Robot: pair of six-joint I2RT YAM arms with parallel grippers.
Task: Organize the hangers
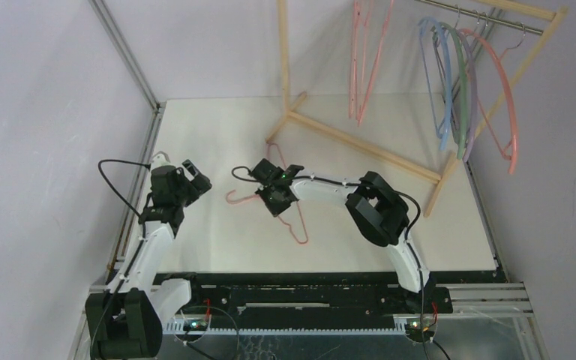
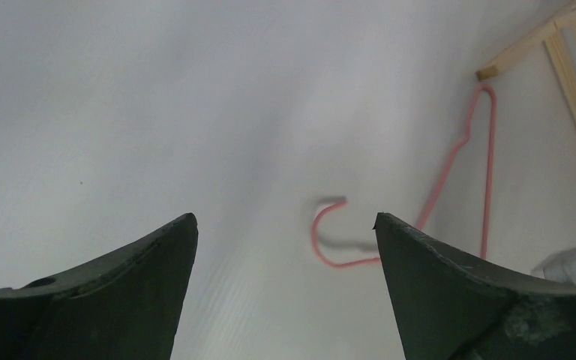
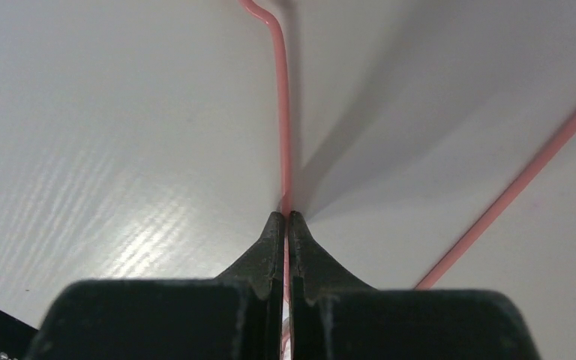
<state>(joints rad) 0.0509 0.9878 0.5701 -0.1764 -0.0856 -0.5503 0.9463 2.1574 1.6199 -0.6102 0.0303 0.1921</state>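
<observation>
Rack (image 1: 364, 146) holds hangers (image 1: 513, 142); right gripper (image 3: 286, 217) pinches pink hanger (image 3: 283, 112) (left gripper (image 2: 285, 217) spread).

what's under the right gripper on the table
A pink hanger on the white table, one of its wires pinched in the shut right gripper. From above, the gripper hides the hanger's middle; only its hook and ends show.

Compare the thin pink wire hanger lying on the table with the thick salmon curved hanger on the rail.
The thin pink wire hanger lies flat on the white table; the thick salmon curved hanger hangs from the metal rail. The pink one is angular, the salmon one arched. The right tool is shut on the pink one; nothing grips the salmon one. Both are pinkish.
</observation>
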